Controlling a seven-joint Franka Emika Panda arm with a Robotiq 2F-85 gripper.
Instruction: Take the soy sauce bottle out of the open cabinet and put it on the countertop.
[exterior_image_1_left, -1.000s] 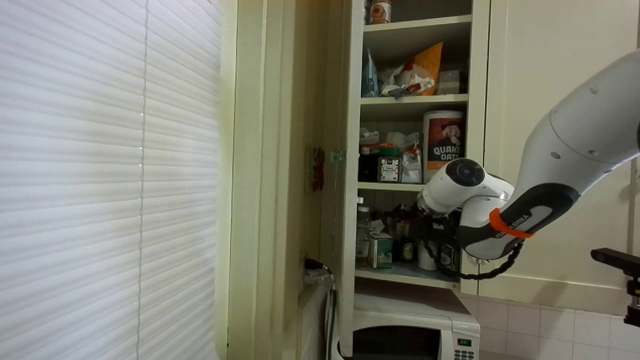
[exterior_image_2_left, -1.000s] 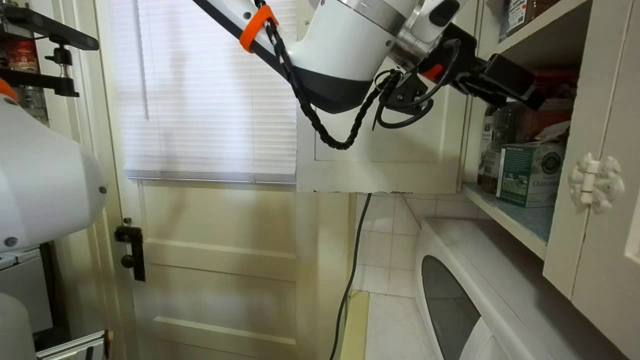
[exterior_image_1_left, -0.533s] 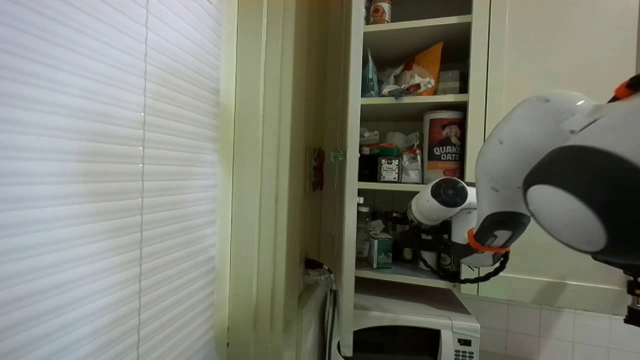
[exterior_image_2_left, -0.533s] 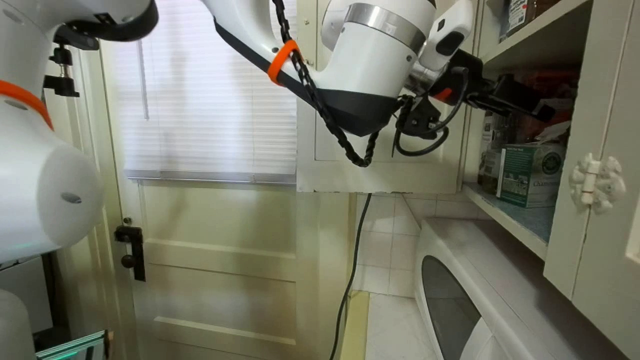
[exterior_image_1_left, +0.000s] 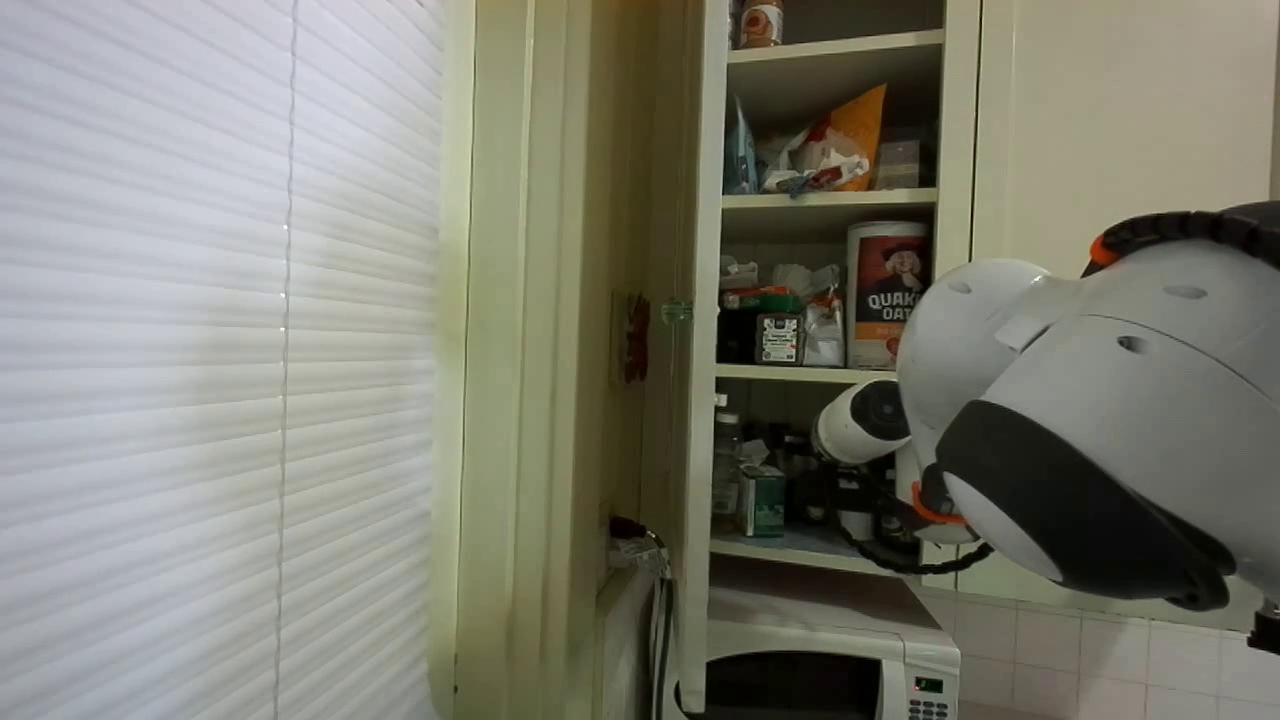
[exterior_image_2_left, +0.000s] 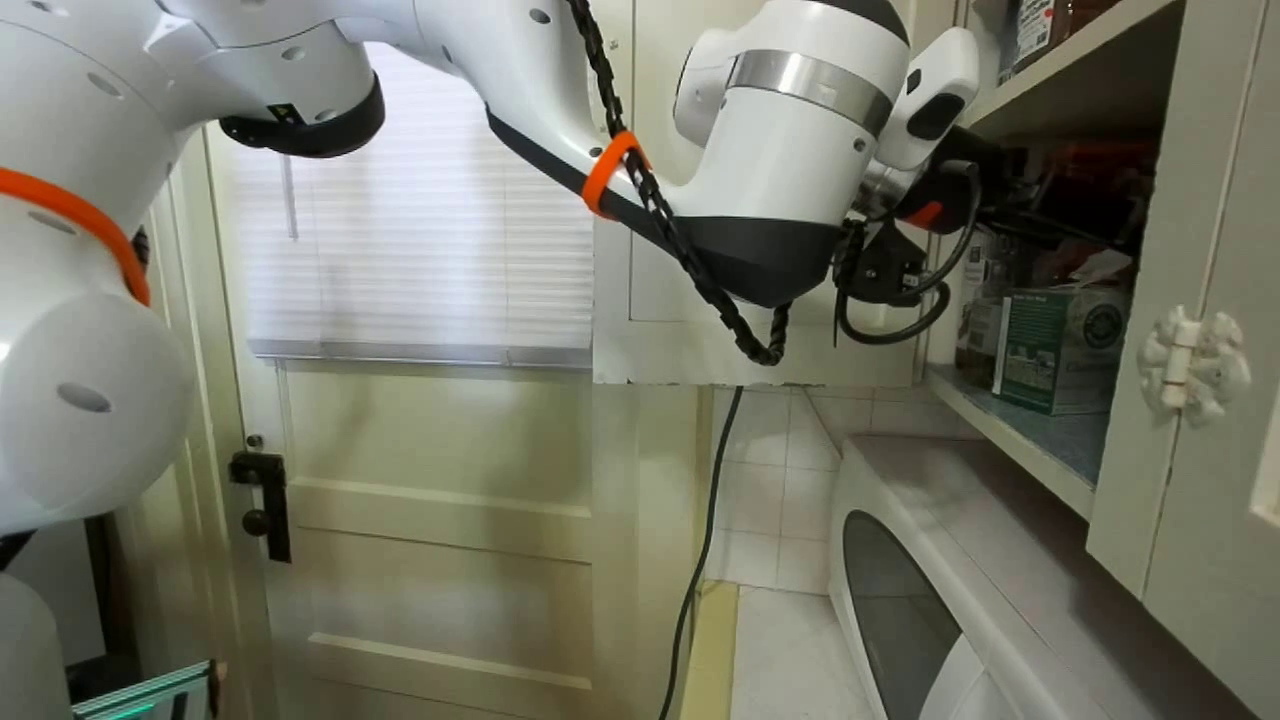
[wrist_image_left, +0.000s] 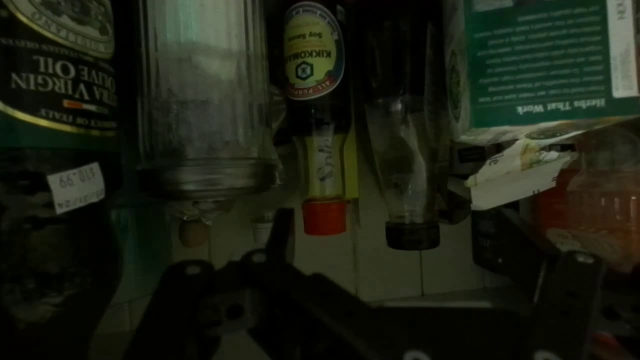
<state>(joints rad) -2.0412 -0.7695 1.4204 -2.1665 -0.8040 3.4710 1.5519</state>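
The soy sauce bottle has a red cap and a Kikkoman label. It stands on the lowest shelf of the open cabinet. The wrist view is upside down and dark. My gripper is open, with its fingers apart near the height of the bottle caps. The red cap and a dark-capped bottle show between the fingers, and nothing is held. In an exterior view the gripper reaches into the shelf above a tea box. The countertop shows below, beside the microwave.
An olive oil bottle and a clear glass jar stand on one side of the soy sauce. A green tea box stands on the other side. The upper shelf is overhead. The microwave is under the cabinet.
The arm has moved down and further into the lowest shelf. In an exterior view the gripper has shifted right and down into the cabinet. The shelf items look the same.
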